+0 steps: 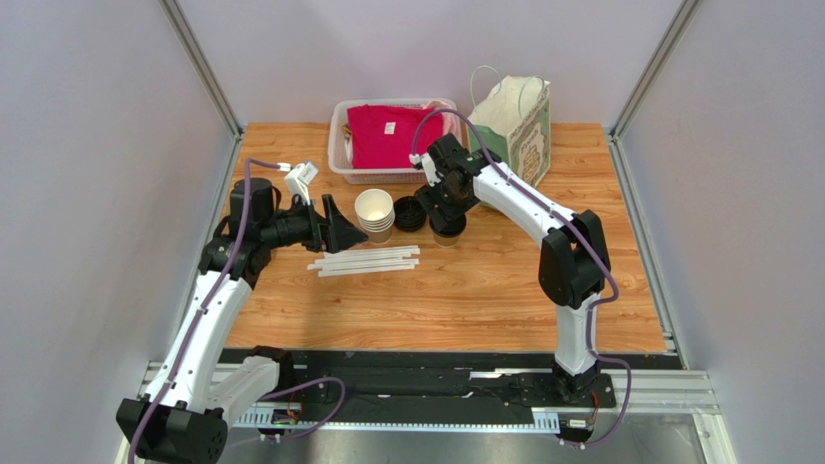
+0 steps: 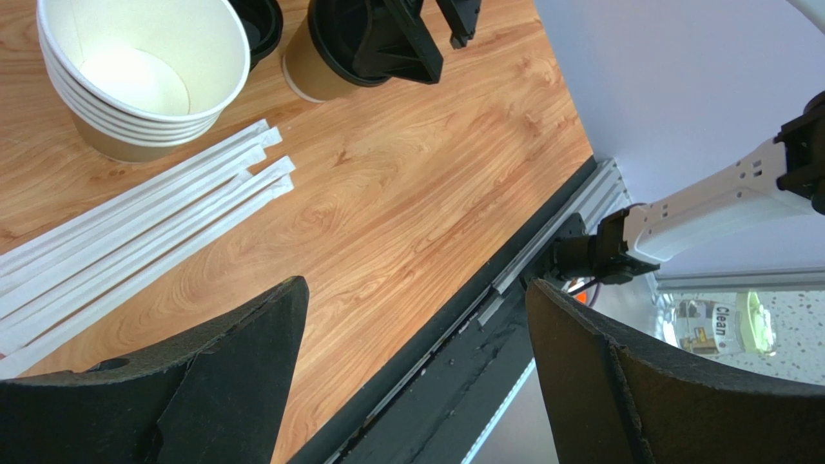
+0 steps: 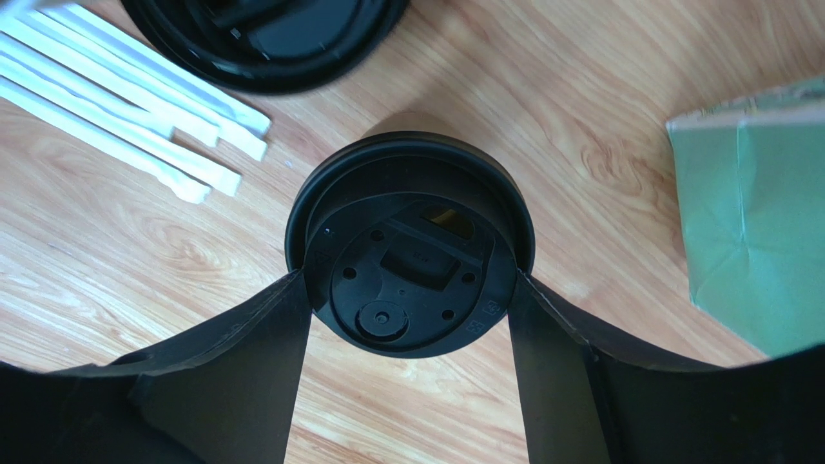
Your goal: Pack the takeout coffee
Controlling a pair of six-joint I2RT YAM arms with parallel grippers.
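Note:
The takeout coffee (image 1: 447, 232) is a tan paper cup with a black lid (image 3: 412, 242), standing upright on the wooden table. My right gripper (image 1: 447, 208) is directly above it. In the right wrist view the gripper (image 3: 412, 285) has its two fingers pressed against opposite sides of the lid's rim. The left wrist view shows the tan cup wall (image 2: 308, 63) under the right gripper (image 2: 407, 39). My left gripper (image 1: 339, 224) is open and empty, left of the cups, and its view (image 2: 416, 295) shows only table and rail between the fingers.
A stack of nested paper cups (image 1: 375, 213) and a pile of spare black lids (image 1: 410, 213) stand just left of the coffee. Wrapped straws (image 1: 366, 261) lie in front. A green-and-white paper bag (image 1: 513, 116) and a basket (image 1: 339, 155) holding red cloth stand at the back.

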